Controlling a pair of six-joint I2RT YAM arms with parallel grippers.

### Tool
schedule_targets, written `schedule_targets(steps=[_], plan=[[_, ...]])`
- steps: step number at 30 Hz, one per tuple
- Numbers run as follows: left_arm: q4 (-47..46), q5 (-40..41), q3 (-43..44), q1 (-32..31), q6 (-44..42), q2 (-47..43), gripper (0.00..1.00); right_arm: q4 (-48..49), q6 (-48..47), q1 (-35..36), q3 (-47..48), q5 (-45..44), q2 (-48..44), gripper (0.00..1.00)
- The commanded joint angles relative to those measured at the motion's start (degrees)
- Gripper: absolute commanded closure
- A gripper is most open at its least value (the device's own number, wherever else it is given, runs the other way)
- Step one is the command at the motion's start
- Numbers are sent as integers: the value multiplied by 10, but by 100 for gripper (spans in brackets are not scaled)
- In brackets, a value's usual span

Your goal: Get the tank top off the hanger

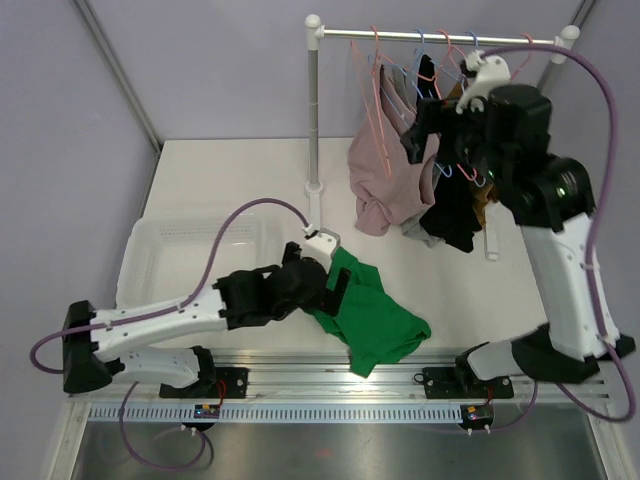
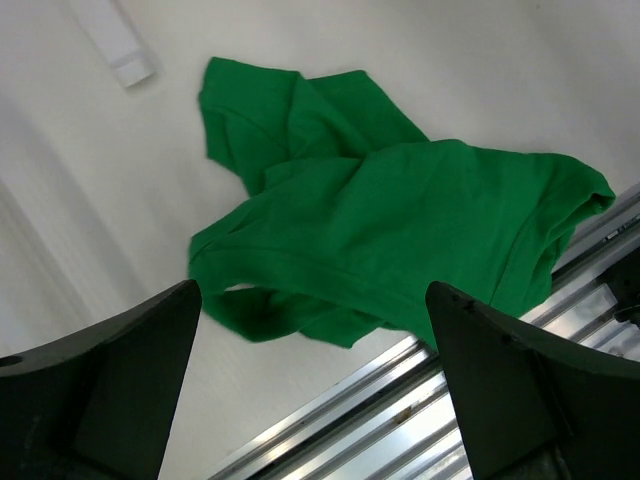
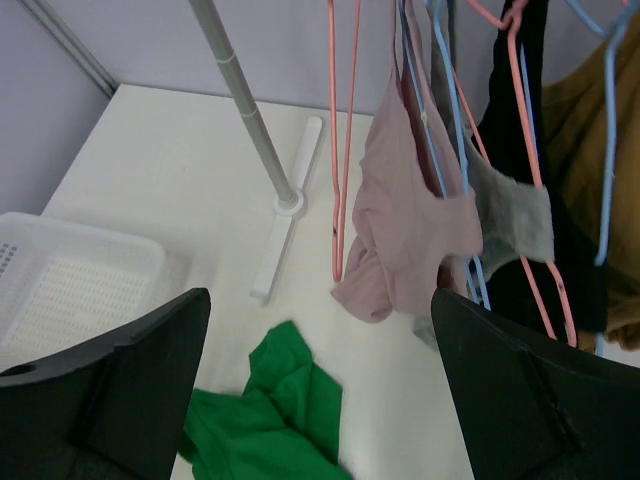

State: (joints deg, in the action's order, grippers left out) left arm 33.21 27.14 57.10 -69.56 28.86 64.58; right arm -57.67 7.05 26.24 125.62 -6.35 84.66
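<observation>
A green tank top (image 1: 370, 310) lies crumpled on the table near the front edge, off any hanger; it also shows in the left wrist view (image 2: 400, 230) and the right wrist view (image 3: 270, 420). My left gripper (image 1: 325, 268) is open and empty, hovering well above the top's left edge, its wide-apart jaws (image 2: 315, 400) framing the garment's near hem. My right gripper (image 1: 425, 125) is open and empty, raised beside the hanging clothes, jaws (image 3: 320, 400) pointing nearly sideways. A pink garment (image 1: 390, 180) hangs on a blue hanger (image 3: 343, 150).
The rack's rail (image 1: 440, 37) holds several hangers with pink (image 3: 415, 230), grey (image 3: 515, 215), black (image 1: 455, 210) and mustard (image 3: 600, 170) garments. Its post (image 1: 314, 110) stands mid-table. A white basket (image 1: 180, 255) sits at the left. An aluminium rail (image 2: 400, 420) runs along the front edge.
</observation>
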Motion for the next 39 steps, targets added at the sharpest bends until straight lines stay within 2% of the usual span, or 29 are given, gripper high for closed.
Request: schedule_targets(steps=[1,2,4,7,16,18,20,21,24,31,32,39], plan=[[-107,-36,40,-12,-19,73,1,32,24,-1,-128,26,-145,1],[-116,-43,45,-13,-25,117,1,58,40,-1,-203,31,-177,0],[-124,-51,63,-13,-27,163,1,72,59,-1,-286,55,-260,1],[-119,-60,93,-13,-24,244,1,89,65,0,-356,113,-338,0],[-178,-121,89,-14,0,383,2,76,67,-1,-415,186,-434,0],[-186,-135,86,-14,4,394,23,75,68,-1,-418,192,-443,1],[-185,-140,85,-15,5,401,52,77,67,-1,-421,199,-448,0],[-179,-139,85,-15,6,399,77,78,67,0,-421,201,-452,1],[-147,-108,91,-16,9,369,100,80,64,0,-420,204,-456,1],[-35,46,134,-15,-6,210,100,84,59,-1,-420,194,-456,1],[0,82,156,-14,-11,196,100,84,58,0,-421,193,-455,0],[142,186,281,32,-35,108,100,85,56,0,-413,188,-449,0]])
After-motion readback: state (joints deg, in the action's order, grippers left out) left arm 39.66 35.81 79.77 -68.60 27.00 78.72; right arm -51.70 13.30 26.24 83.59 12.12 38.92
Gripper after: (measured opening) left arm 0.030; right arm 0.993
